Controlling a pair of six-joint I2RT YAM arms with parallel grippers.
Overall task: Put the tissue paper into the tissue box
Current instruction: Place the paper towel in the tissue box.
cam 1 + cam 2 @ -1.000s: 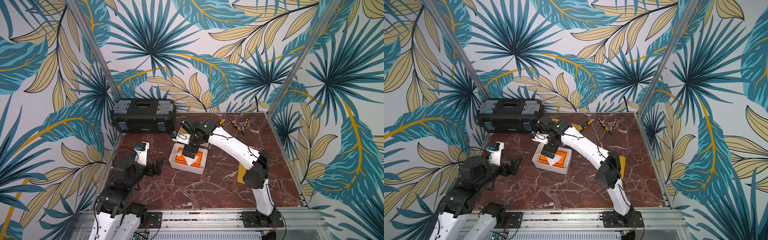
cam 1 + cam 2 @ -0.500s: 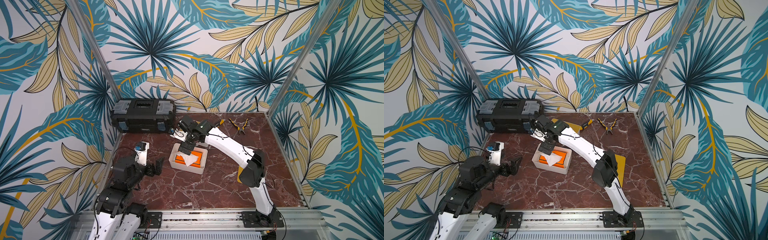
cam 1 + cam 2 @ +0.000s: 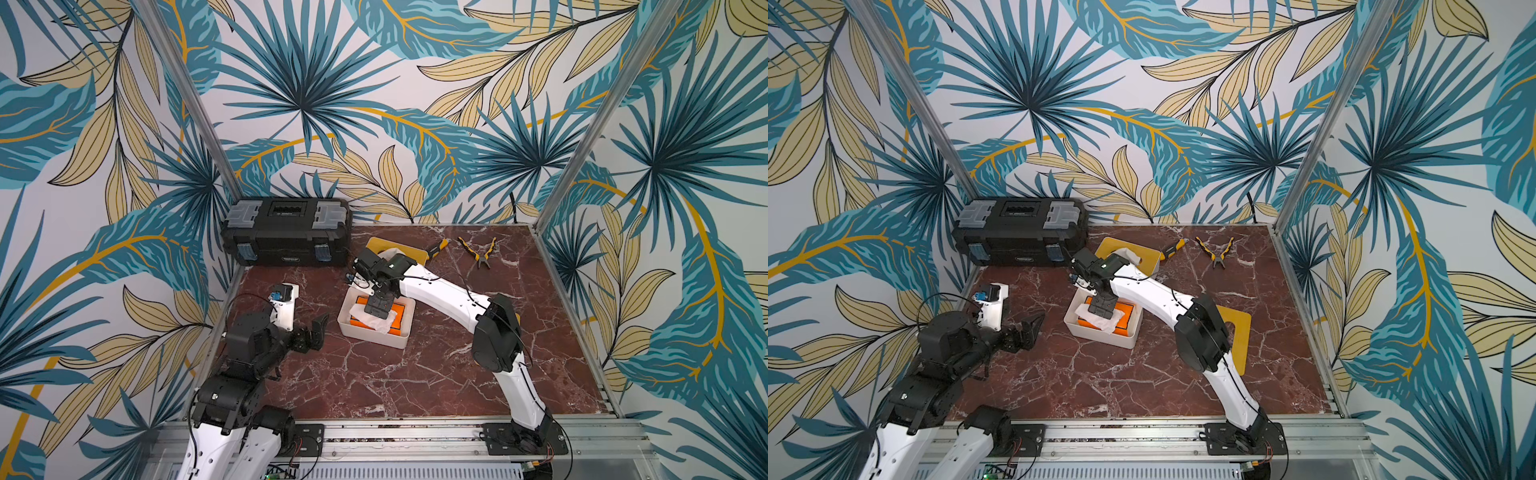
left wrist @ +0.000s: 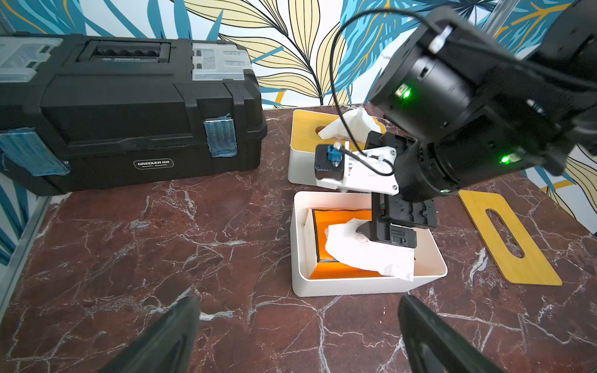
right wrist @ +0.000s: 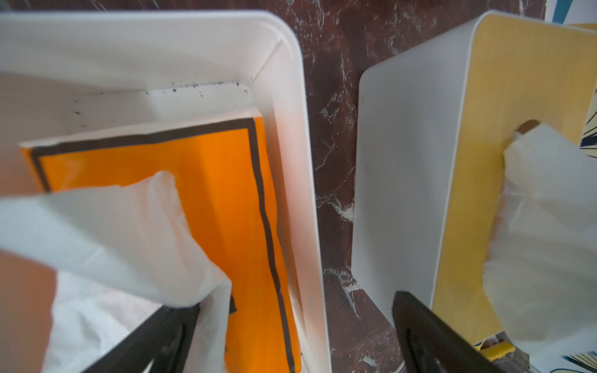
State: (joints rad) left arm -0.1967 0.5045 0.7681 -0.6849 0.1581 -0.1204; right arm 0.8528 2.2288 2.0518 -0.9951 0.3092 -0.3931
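Red marble tabletop carries the lidless tissue box near its centre, and the orange tissue paper pack already lies inside, long axis running roughly ten to four o'clock, a loose sheet draped over it. Right gripper hangs straight above the pack, jaws apart, gripping nothing. Left gripper, likewise spread, sits empty at the box's nine o'clock, farther away.

Tissue box white. Tissue pack in it orange with a thin black border line. Tissue sheet white. Table dark red marble, white veins. Toolbox black, clear grey lid bins, blue latches. Second tissue box white with yellow lid. Loose lid yellow. Pliers with yellow-black handles. Walls white, teal and tan leaf print. My right arm white, black joints.
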